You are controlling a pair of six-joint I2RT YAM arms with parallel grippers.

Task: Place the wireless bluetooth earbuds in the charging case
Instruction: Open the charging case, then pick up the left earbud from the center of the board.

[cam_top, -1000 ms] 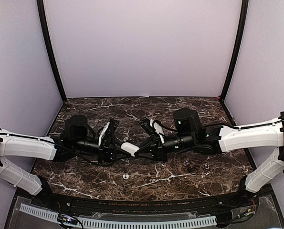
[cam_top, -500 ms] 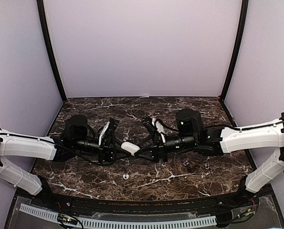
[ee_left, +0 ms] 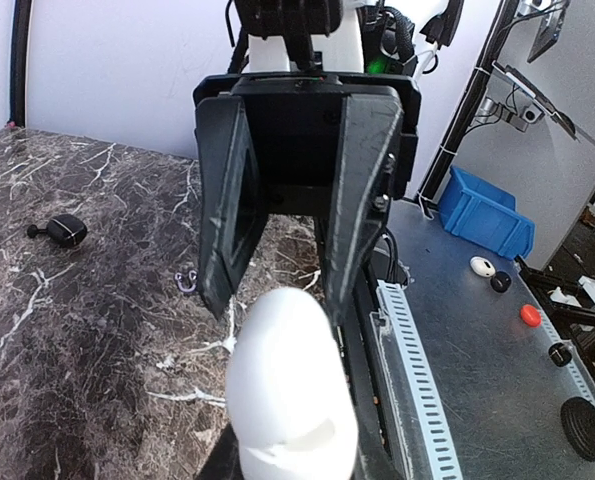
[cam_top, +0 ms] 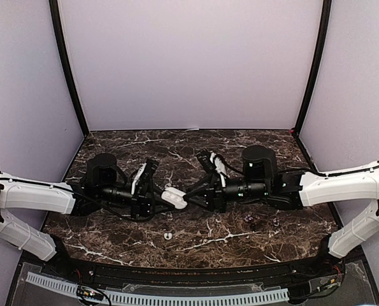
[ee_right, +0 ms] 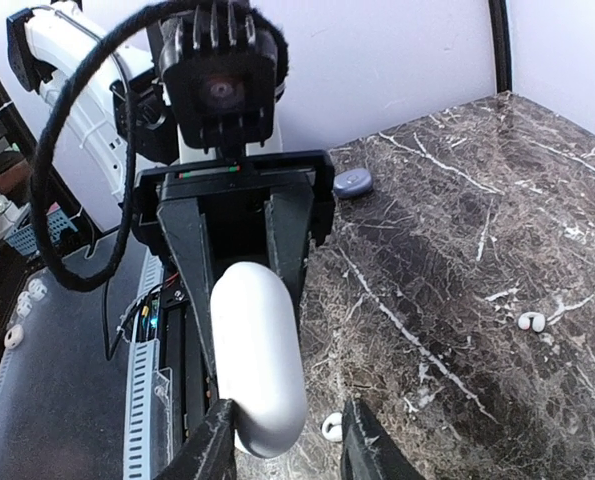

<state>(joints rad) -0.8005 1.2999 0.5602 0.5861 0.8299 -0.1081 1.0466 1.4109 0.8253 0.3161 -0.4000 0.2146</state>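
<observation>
Lengthwise, the white charging case (ee_right: 258, 350) sits clamped in the left jaws, its free end reaching toward the right jaws, which stand spread and are not closed on it. One white earbud (ee_right: 332, 428) lies on the counter (ee_right: 457, 230), seen between the right jaws' tips; a second white earbud (ee_right: 530, 321) lies off to their side. The counter is dark marble veined white, enclosed by pale lilac walls (cam_top: 189, 64) and black corner posts (cam_top: 67, 70).
</observation>
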